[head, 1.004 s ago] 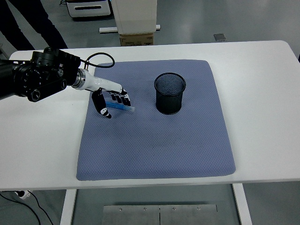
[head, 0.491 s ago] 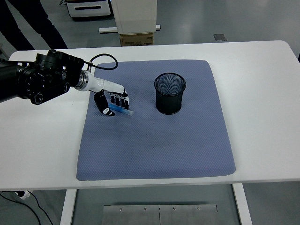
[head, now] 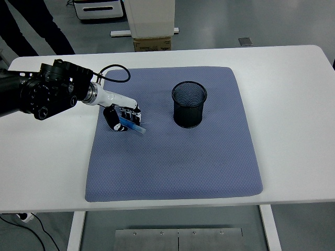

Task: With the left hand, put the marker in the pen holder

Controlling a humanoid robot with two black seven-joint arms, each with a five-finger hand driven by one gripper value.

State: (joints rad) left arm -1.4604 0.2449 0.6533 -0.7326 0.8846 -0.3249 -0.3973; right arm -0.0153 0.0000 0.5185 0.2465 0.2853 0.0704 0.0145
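My left hand reaches in from the left over the left part of the blue-grey mat. Its fingers are curled around a blue marker, which lies roughly level and sticks out to the right and down from the fingers. A black mesh pen holder stands upright on the mat, about a hand's width to the right of the marker tip. It looks empty inside. The right arm does not show.
The white table carries only the mat. A black cable loops off my left forearm near the mat's far left corner. A person's legs stand beyond the table's far left; a cardboard box sits behind the far edge.
My left hand with the marker has drifted slightly left and turned a little; the marker's free end now points lower right. The pen holder has not moved.
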